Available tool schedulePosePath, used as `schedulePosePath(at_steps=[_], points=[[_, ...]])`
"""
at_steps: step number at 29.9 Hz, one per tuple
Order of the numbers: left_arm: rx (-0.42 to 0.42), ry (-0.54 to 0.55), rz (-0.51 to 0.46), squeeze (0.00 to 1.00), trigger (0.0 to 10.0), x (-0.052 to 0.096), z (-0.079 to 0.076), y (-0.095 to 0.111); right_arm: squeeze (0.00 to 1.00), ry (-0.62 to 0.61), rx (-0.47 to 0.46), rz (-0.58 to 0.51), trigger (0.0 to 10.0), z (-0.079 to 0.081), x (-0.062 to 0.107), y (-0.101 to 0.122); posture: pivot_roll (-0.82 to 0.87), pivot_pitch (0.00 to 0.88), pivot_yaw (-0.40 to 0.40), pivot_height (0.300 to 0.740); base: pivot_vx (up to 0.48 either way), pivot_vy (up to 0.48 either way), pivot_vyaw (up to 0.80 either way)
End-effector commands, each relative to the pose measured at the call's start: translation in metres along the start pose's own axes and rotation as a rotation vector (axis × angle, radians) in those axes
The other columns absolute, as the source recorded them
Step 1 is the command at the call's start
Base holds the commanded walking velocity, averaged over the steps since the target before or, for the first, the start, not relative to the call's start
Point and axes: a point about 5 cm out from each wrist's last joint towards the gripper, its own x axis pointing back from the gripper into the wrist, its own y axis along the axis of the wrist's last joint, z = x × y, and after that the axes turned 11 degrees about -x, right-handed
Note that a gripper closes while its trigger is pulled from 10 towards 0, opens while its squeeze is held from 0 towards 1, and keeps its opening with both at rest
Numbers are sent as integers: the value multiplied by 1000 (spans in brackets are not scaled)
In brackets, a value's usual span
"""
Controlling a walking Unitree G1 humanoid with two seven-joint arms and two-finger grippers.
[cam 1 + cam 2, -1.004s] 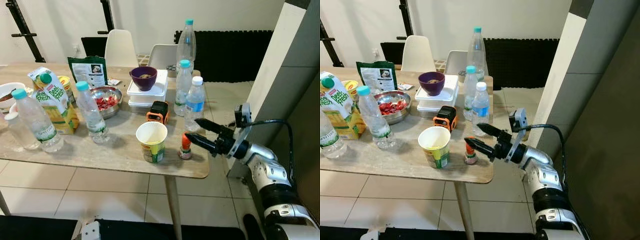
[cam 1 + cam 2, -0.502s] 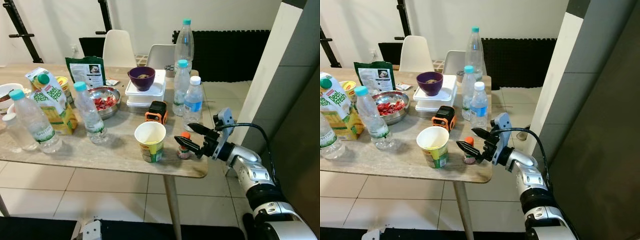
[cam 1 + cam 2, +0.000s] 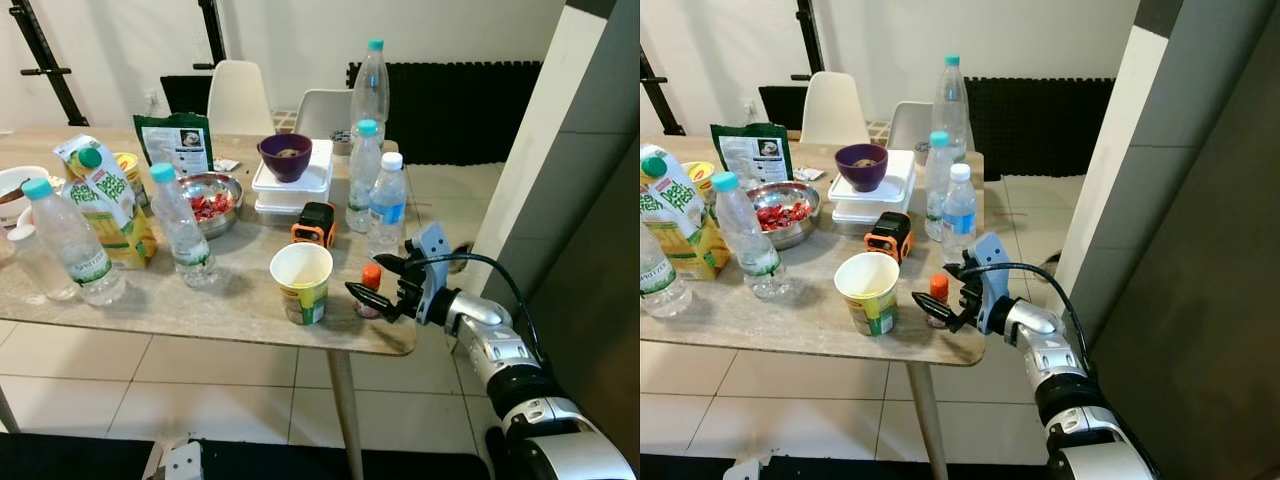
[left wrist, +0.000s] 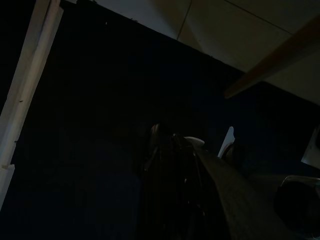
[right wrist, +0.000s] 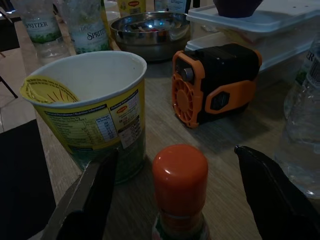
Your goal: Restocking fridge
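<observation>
We are holding our right gripper [image 3: 378, 282], fingers spread apart, around the small orange-capped bottle [image 3: 370, 290] standing near the table's front right edge [image 3: 400, 348] beside the paper cup [image 3: 302, 283], having reached in closer than a second ago, with open floor rightward.

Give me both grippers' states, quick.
Right gripper: open, fingers either side of the small orange-capped bottle, not closed on it.
Left gripper: cannot be told; its wrist view is too dark.
</observation>
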Motion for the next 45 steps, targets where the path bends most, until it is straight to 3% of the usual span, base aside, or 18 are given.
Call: schedulePosePath(at_steps=[1,5,26,30,31,32,33,35,36,38,40,41,42,45], points=[[1,-7,15,0,10000,1,-2,-5,0,-9,3,-18,0,-1,-2,4,24,0,0,740,0,0,0],[2,-6,16,0,10000,1,-2,-5,0,-14,-16,-56,0,-4,1,8,24,0,0,740,0,0,0],[2,-11,17,0,10000,0,-4,-5,0,-8,-29,-22,0,-4,4,-4,20,0,-2,740,0,0,0],[2,-10,20,0,10000,1,-4,-6,0,82,-94,-106,0,-2,8,6,21,0,-4,740,0,0,0],[5,-13,20,0,10000,1,-4,-6,0,221,-170,-184,4431,2,17,17,21,0,-6,740,0,0,0],[5,-13,20,0,10000,1,-4,-6,0,221,-170,-184,4431,2,17,17,21,0,-6,740,0,0,0],[6,-14,21,0,10000,1,-4,-6,0,286,-200,-215,10000,3,25,24,21,0,-6,740,0,0,0],[5,-17,23,0,10000,1,-4,-7,0,381,-222,-247,10000,3,39,31,21,0,-6,740,0,0,0],[5,-17,23,0,10000,1,-4,-7,0,381,-222,-247,10000,3,39,31,21,0,-6,740,0,0,0],[6,-25,23,0,10000,1,-4,-7,0,442,-248,-247,10000,-3,62,35,21,0,-8,740,0,0,0],[7,-27,23,0,10000,1,-5,-7,0,443,-246,-226,10000,-7,71,33,21,0,-8,740,0,0,0],[8,-28,23,0,10000,1,-5,-6,0,415,-231,-173,10000,-14,82,27,24,0,-10,740,0,0,0],[8,-28,23,0,10000,1,-5,-6,0,415,-231,-173,10000,-14,82,27,24,0,-10,740,0,0,0],[8,-29,22,0,10000,1,-3,-6,0,292,-220,-43,10000,-33,120,14,23,0,-8,740,0,0,0]])
